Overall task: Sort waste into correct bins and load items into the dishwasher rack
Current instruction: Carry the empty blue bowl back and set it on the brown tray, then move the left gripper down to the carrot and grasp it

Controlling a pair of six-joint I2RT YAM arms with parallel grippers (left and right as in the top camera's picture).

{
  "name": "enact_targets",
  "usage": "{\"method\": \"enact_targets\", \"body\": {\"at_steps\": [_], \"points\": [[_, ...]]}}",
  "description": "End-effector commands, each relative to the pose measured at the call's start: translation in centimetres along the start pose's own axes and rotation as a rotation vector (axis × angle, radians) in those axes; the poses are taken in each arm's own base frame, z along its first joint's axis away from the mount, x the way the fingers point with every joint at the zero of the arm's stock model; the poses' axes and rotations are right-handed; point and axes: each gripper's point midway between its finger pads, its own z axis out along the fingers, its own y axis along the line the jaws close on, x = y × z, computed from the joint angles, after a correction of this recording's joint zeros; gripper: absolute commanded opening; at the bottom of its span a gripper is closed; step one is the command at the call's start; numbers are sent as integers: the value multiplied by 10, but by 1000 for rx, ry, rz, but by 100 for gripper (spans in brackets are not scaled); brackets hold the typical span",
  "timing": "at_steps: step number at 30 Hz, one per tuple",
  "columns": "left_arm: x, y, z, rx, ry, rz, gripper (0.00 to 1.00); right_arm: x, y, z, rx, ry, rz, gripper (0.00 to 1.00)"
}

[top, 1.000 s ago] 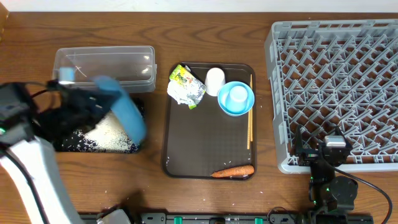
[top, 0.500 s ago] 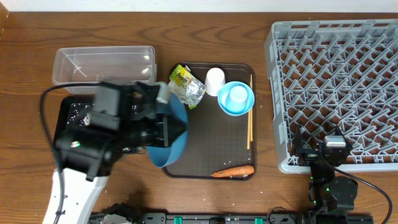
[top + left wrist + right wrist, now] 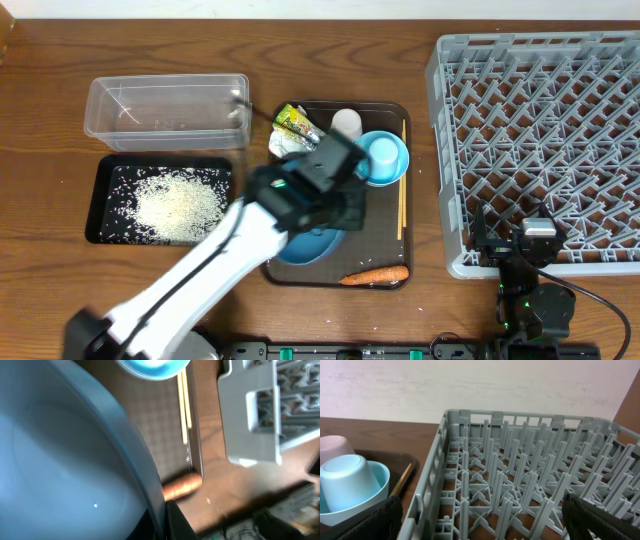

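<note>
Left arm has swung over from the black tray to the brown tray [image 3: 285,270] since a second ago, taking the blue dish [image 3: 310,243] with it. That dish now sits low over the front-left part of the brown tray, mostly hidden under the arm in the overhead view. The left gripper [image 3: 335,205] is clamped on the dish rim; in the wrist view the dish [image 3: 65,455] fills most of the frame and a dark finger [image 3: 177,522] presses against its edge.

The rice [image 3: 178,205] is now piled in the black tray [image 3: 100,200], with some grains scattered around it. The clear box [image 3: 165,112] behind it looks empty apart from reflections.

On the brown tray: wrapper [image 3: 292,128] at the back left, white cup [image 3: 347,123] next to it, small bowl [image 3: 385,158] just in front of the cup with something pale upside down inside it. Chopsticks [image 3: 402,195] lie along the right edge, carrot [image 3: 375,275] at the front right.

Right gripper [image 3: 527,250] is parked at the front edge of the rack [image 3: 540,130]. Its wrist view looks across the rack [image 3: 520,495] and only shows the fingers [image 3: 370,522] as dark shapes at the bottom corners, so they stand apart.
</note>
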Motion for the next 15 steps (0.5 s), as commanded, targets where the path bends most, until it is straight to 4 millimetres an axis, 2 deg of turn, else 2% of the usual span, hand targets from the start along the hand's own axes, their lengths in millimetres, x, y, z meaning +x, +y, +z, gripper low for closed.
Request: {"method": "enact_targets", "body": {"at_steps": [1,8,14,15], "points": [[-6,6,24,-62,-1,8,6,1,3,0,-8,1,-14,99],[-2,19,65,-130,78,-13,6,1,3,0,-8,1,-14,99],[2,28,79,-168,109,-18,8,1,3,0,-8,1,-14,99],[2,28,79,-168,108,-18,10,1,3,0,-8,1,-14,99]]}}
